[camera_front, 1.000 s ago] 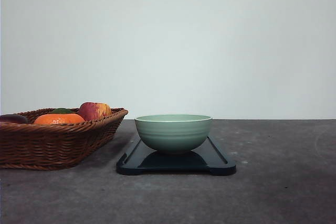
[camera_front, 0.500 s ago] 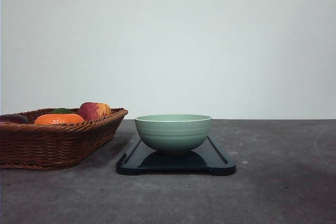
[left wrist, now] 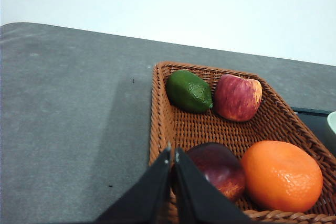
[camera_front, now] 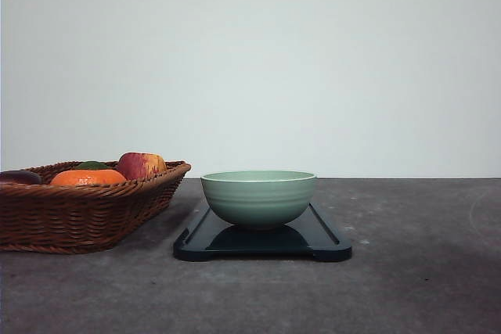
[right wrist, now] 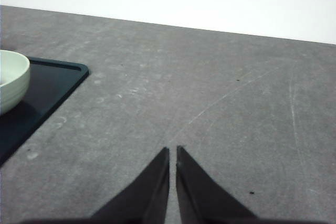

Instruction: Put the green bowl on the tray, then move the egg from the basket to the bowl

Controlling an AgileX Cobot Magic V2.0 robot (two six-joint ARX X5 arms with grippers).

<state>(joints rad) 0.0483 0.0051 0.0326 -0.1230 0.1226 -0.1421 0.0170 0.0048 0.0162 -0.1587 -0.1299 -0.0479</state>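
Observation:
The green bowl (camera_front: 258, 197) stands upright on the black tray (camera_front: 325, 244) in the middle of the table. To its left is the brown wicker basket (camera_front: 78, 213). The egg is out of view. In the left wrist view my left gripper (left wrist: 172, 150) is shut and empty, over the basket's (left wrist: 163, 108) near corner, close to a dark red fruit (left wrist: 218, 169). In the right wrist view my right gripper (right wrist: 172, 149) is shut and empty above bare table, to the right of the tray (right wrist: 52, 85) and the bowl (right wrist: 10, 80).
The basket holds a green fruit (left wrist: 189, 91), a red apple (left wrist: 238, 97), the dark red fruit and an orange (left wrist: 282, 175). A white wall runs behind the table. Grey tabletop (camera_front: 423, 271) stretches to the right of the tray.

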